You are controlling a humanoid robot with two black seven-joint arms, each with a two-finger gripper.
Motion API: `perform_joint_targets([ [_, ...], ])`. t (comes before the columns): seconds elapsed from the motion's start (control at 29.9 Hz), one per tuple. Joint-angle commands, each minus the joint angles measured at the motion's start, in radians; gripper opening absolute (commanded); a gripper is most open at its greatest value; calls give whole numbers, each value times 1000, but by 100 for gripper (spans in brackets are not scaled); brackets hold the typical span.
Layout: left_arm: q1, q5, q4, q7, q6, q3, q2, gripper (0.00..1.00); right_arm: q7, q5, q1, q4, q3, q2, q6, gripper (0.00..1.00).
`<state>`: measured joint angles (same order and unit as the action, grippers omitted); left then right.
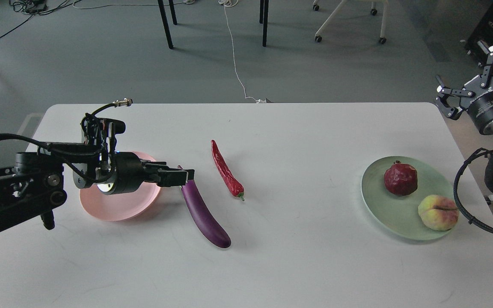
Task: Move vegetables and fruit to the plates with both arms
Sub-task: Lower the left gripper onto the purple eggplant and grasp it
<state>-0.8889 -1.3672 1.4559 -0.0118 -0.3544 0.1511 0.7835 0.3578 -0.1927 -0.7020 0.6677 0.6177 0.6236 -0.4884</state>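
Head view: white rectangular table [272, 265], two plates. Round pale mint green plate [383, 214] holds both fruit, dark red faceted pomegranate [400, 179] and yellow-green blushed peach [438, 212]: fruit half looks done. Round pale pink plate [118, 207] bare. Left: long glossy purple eggplant [203, 214], wrinkled red chili pepper [227, 171], both on table. Left gripper [184, 176] at eggplant's cap end, finger state unreadable. Right gripper [471, 70] raised off-table, fingers spread, empty.
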Motion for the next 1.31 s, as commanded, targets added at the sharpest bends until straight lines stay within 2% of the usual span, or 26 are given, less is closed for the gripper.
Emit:
perform_joint_targets([
  [0.0, -1, 2, -3, 87, -50, -1, -75, 92, 0, -1, 25, 6, 36, -5, 0, 99],
  [0.17, 4, -3, -12, 153, -83, -13, -164, 92, 0, -1, 24, 9, 34, -1, 0, 99],
  [0.23, -1, -3, -29, 165, -84, -42, -193, 92, 0, -1, 24, 9, 34, 2, 0, 99],
  [0.44, 2, -10, -80, 167, -84, -56, -210, 92, 0, -1, 24, 10, 31, 8, 0, 99],
  [0.64, -1, -9, -80, 187, -84, -53, -207, 92, 0, 1, 22, 12, 30, 8, 0, 99],
  [0.94, -7, -10, -29, 187, -87, -50, -152, 92, 0, 1, 22, 12, 30, 13, 0, 99],
  [1.27, 4, -10, -31, 188, -86, -51, -167, 92, 0, 1, 18, 12, 28, 11, 0, 99],
])
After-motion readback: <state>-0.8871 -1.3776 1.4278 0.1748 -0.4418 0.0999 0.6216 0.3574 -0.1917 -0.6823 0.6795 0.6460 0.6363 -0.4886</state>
